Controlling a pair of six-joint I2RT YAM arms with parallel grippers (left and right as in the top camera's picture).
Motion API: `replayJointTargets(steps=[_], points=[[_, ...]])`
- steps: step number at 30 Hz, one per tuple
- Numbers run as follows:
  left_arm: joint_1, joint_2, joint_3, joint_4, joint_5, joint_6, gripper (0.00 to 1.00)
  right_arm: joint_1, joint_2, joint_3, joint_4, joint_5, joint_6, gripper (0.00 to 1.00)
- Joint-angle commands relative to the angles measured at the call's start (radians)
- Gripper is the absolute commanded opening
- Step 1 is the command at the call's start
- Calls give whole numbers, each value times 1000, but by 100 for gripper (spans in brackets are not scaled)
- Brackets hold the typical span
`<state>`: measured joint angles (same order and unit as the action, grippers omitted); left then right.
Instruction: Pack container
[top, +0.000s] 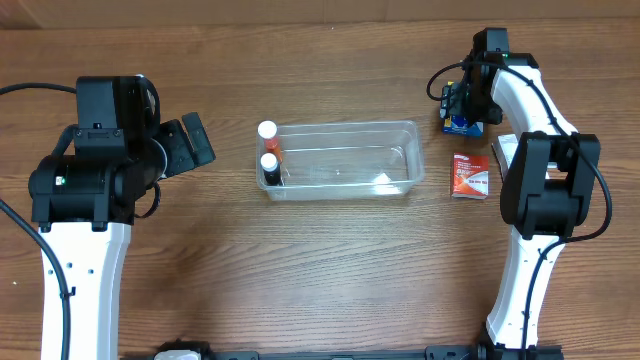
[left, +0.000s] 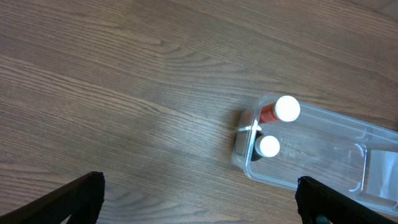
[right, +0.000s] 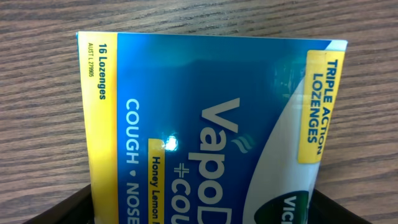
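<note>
Along the near side of my overhead feed, a brown tabletop (top: 300, 280) shows a matte, streaky wood grain.

Farther in, at mid-table, sits the container (top: 340, 165): a shallow rectangular tub of clear, glossy plastic with rounded corners and a raised rim, its long side running from 9 to 3 o'clock. At its 9 o'clock end are two small round bottles with smooth white caps. The orange bottle (top: 267, 130) leans in the far corner, and the dark bottle (top: 269, 161) is just beside it on the near side.

At 9 o'clock from the tub, and well apart from it, hangs the left gripper (top: 192, 142). Its blocky black fingers (left: 74, 199) are spread wide with only wood grain between them.

At 3 o'clock from the tub, apart from it, a flat red carton (top: 469, 174) with white print lies on the wood.

Farthest off, at about 2 o'clock from the tub, the right gripper (top: 462, 112) is down over a blue lozenge box (right: 205, 124). The box is glossy card with yellow bands and crisp edges, and a spot of glare shows on its face. Black fingers (right: 62, 208) flank its lower corners, but I cannot tell whether they actually clamp it.
</note>
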<state>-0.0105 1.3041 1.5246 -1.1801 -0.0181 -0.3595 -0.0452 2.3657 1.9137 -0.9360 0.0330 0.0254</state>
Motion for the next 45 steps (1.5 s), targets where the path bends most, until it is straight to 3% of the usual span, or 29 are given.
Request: replayJointTargets(steps=[1,7,15,23,31,37,45], points=[[4,3,-11,6,11,23,100,-1,6,27,-12,-1,0,77],[4,3,-11,5,11,23,100,-1,-72,62,-58,-2,0,75],[4,3,-11,6,11,24,100,18,-349,68,-164,-115,5,75],[4,3,-11,5,8,48,100,160,-598,68,-335,-74,82,75],[4,3,-11,3,8,50,100,310,-631,55,-566,-5,197,75],[4,3,-11,2,9,50,100,409,-631,-51,-452,-4,240,76],[4,3,-11,-21,8,61,100,420,-620,-305,-194,-11,309,76]])
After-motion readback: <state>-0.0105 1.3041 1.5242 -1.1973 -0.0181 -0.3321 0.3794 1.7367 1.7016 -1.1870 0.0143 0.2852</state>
